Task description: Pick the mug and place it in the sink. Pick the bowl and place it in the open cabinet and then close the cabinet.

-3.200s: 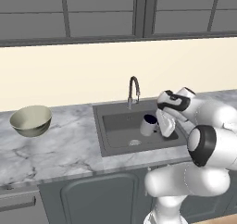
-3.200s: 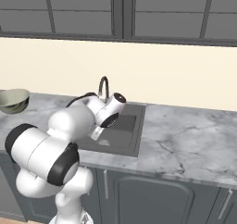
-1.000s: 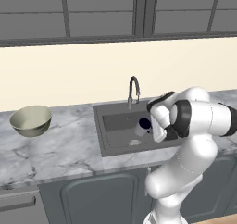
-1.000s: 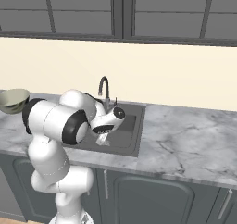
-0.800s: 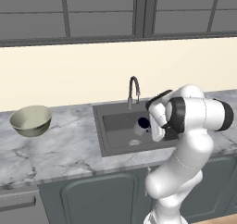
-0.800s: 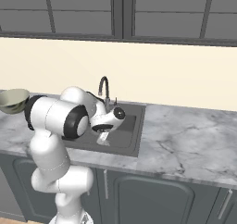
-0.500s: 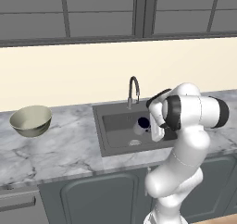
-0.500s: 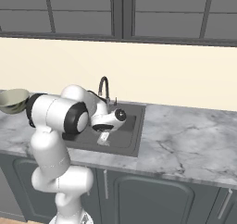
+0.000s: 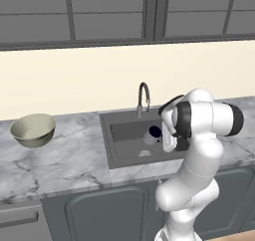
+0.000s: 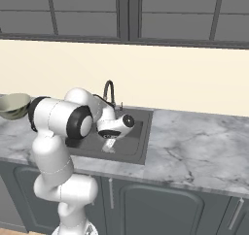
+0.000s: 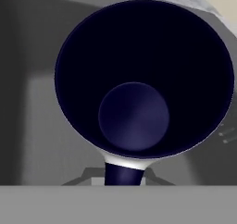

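While our arm is folded low over the sink (image 9: 117, 155), we see the mug (image 9: 155, 132) down inside the basin, toward its back right part, just right of the faucet (image 9: 143, 97) base. In the left base view its dark navy opening and part of its white outer side show, with the wrist right beside it and covering its right side. In the hand view we look straight into the mug (image 11: 139, 79): navy interior, round bottom, pale rim, grey sink wall (image 11: 28, 70) behind it. The gripper (image 10: 110, 144) sits low in the sink in the right base view, under the wrist. One fingertip (image 11: 122, 174) shows on each side of the mug's handle; the mug hides the rest, so we cannot tell whether the fingers are apart or clamped on it.

Around the sink: the drain (image 9: 144, 154) lies in the basin floor, in front of the mug and apart from it. The bowl (image 9: 33, 130) stands upright on the marble counter (image 9: 69, 160), well left of the sink, nothing near it. In the right base view the bowl (image 10: 12, 105) is partly hidden by our upper arm link. The cabinet (image 9: 74, 16) row runs above the sink; the doors in view look shut. Base cabinets (image 9: 109, 212) sit below the counter. The arm blocks the sink's right rim in the left base view and its left half in the right base view.
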Tool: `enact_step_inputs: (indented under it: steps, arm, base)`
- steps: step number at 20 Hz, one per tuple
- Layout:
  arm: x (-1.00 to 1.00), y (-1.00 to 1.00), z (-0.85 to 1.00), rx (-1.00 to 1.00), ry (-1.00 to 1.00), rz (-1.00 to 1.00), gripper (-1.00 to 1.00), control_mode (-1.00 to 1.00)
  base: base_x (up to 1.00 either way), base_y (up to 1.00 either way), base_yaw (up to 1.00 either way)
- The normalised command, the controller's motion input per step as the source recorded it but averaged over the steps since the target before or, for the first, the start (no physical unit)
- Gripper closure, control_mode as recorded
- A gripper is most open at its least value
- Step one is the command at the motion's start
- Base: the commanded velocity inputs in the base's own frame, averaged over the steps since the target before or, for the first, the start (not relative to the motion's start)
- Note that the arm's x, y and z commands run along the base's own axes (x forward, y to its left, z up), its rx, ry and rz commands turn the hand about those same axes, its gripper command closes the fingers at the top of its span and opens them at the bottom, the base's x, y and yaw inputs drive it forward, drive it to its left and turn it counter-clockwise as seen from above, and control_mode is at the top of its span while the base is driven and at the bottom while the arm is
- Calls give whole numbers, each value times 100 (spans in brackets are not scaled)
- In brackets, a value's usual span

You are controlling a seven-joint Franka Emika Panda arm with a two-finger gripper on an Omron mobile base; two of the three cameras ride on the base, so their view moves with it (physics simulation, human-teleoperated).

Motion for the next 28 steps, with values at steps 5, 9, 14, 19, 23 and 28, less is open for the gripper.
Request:
enact_step_inputs:
  steps: [5,9,14,19,23,28]
  arm:
    - [-1,0,-5,-1,-27,-1,100,-100]
    - [0,2,16,0,-20,-10,100,-100]
    - [0,16,-7,0,-11,-12,100,-100]
    - [0,25,-14,0,1,-16,100,-100]
    - [0,29,-1,1,21,-25,100,-100]
    - [-12,5,2,7,27,-24,100,-100]
  base:
    - [0,0,0]
    - [0,0,0]
    - [0,0,0]
    - [0,0,0]
    - [0,0,0]
    - [0,0,0]
